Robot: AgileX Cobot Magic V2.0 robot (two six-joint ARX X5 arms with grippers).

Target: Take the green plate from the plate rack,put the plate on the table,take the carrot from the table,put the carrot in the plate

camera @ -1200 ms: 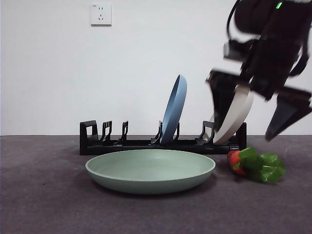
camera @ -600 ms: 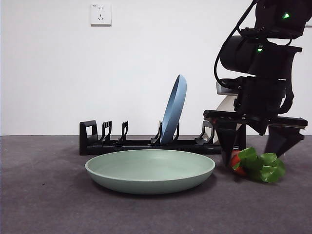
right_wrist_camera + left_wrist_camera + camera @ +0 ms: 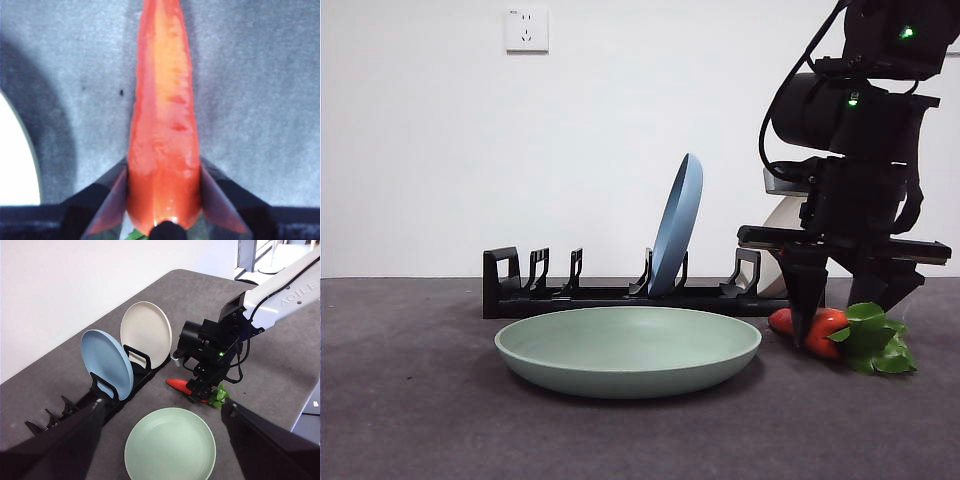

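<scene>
The green plate (image 3: 628,350) lies flat on the table (image 3: 420,420) in front of the plate rack (image 3: 580,295); it also shows in the left wrist view (image 3: 170,445). The carrot (image 3: 825,330) lies on the table to the plate's right, its green leaves pointing away from the plate. My right gripper (image 3: 848,322) is down at the table with its jaws pressed on both sides of the carrot (image 3: 162,130). My left gripper (image 3: 162,403) is open and empty, high above the table.
A blue plate (image 3: 678,225) stands upright in the rack's middle slot. A beige plate (image 3: 785,215) stands at the rack's right end, mostly hidden behind the right arm. A wall socket (image 3: 527,30) is on the white wall.
My right gripper has come down over the carrot and its jaws have closed in on it. The carrot has shifted and turned a little. The green plate has not moved.
</scene>
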